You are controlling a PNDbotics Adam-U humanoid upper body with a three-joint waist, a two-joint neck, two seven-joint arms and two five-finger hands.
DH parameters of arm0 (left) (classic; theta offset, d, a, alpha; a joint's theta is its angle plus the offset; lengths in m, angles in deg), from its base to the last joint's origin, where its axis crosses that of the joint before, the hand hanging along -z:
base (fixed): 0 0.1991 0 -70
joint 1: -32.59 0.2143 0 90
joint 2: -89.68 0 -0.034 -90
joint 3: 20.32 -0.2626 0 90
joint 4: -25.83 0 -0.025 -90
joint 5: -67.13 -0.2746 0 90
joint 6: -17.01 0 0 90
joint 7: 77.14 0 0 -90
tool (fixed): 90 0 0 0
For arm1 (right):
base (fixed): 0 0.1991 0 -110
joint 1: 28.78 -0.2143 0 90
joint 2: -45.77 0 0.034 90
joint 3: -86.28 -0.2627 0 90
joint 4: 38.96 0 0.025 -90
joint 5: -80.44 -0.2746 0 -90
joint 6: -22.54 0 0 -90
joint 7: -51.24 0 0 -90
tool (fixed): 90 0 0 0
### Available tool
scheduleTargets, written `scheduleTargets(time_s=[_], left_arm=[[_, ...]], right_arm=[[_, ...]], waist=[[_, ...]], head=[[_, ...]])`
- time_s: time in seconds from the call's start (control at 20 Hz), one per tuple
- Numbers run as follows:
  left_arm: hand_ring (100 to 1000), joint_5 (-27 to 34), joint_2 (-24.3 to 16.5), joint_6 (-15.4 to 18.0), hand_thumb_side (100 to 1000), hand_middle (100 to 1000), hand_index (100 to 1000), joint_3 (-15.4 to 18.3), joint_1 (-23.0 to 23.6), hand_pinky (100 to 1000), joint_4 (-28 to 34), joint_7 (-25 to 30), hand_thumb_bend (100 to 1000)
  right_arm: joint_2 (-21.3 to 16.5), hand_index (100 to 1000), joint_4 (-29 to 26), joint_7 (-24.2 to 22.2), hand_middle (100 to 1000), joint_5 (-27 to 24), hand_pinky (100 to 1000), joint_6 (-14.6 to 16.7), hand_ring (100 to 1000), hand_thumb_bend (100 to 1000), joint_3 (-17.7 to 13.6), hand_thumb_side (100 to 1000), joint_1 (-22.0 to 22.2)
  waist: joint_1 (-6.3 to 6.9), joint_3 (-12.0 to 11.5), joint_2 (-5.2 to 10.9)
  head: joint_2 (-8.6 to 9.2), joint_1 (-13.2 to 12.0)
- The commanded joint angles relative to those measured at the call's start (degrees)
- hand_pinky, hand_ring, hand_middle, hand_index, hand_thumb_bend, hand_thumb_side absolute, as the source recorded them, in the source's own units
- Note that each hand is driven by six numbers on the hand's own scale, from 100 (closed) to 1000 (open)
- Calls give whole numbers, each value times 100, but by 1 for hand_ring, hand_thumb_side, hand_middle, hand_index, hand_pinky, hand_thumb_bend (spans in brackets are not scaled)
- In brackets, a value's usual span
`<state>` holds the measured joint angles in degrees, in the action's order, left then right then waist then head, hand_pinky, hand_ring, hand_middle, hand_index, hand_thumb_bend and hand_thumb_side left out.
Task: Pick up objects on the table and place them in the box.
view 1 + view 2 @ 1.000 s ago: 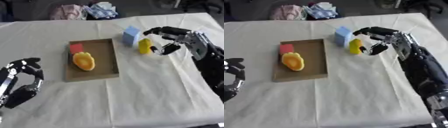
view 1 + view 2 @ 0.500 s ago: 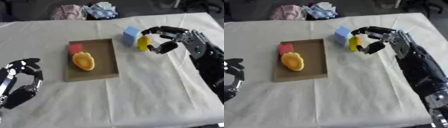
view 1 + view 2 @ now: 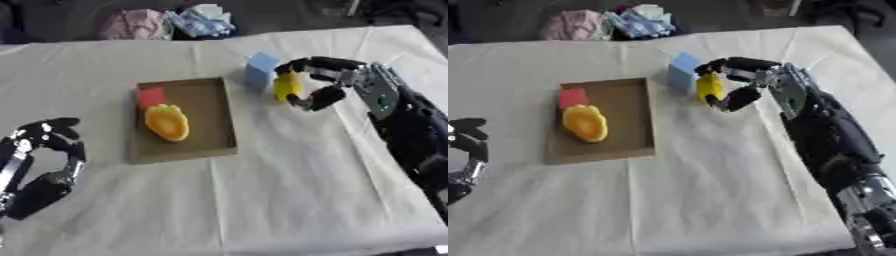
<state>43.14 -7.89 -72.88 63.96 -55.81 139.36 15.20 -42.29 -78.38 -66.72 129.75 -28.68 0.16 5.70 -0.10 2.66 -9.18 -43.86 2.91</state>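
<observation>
The small yellow upright object (image 3: 286,86), probably light and stiff, sits between the right hand's (image 3: 337,82) curled fingers and thumb; taking its sides suits it.

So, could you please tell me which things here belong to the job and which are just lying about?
Part of the job:
- cardboard box, holding an orange object and a red block
- yellow object, with the right hand curled round it
- light blue block on the table

Lying about:
- pink cloth and blue cloth beyond the far edge
- left hand, idle at lower left
</observation>
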Motion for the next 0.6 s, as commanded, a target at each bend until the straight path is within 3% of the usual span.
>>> scheduleTargets(time_s=[0.05, 0.45, 0.5, 0.6], left_arm=[[569, -8, -32, 11, 565, 612, 840, 53, -8, 649, 107, 16, 100], [570, -8, -11, 27, 561, 613, 840, 53, -8, 652, 107, 35, 100], [570, -9, -9, 27, 561, 613, 840, 53, -7, 652, 107, 35, 100], [570, -8, -5, 29, 560, 613, 840, 52, -4, 654, 107, 40, 100]], right_arm=[[-34, 998, 69, -1019, 905, 328, 942, 1319, 953, 100, -148, 306, -170], [-34, 999, 303, -40, 915, 1469, 940, 1202, 962, 100, -406, 272, -215], [-39, 998, 329, 103, 914, 1614, 938, 1160, 961, 100, -431, 229, -213], [-51, 995, 394, 387, 910, 1890, 934, 1053, 958, 100, -487, 281, -200]], waist=[[-39, -17, 131], [-41, -56, 106], [-40, -58, 104], [-40, -59, 103]], head=[[-26, 24], [-26, 45], [-26, 45], [-26, 47]])
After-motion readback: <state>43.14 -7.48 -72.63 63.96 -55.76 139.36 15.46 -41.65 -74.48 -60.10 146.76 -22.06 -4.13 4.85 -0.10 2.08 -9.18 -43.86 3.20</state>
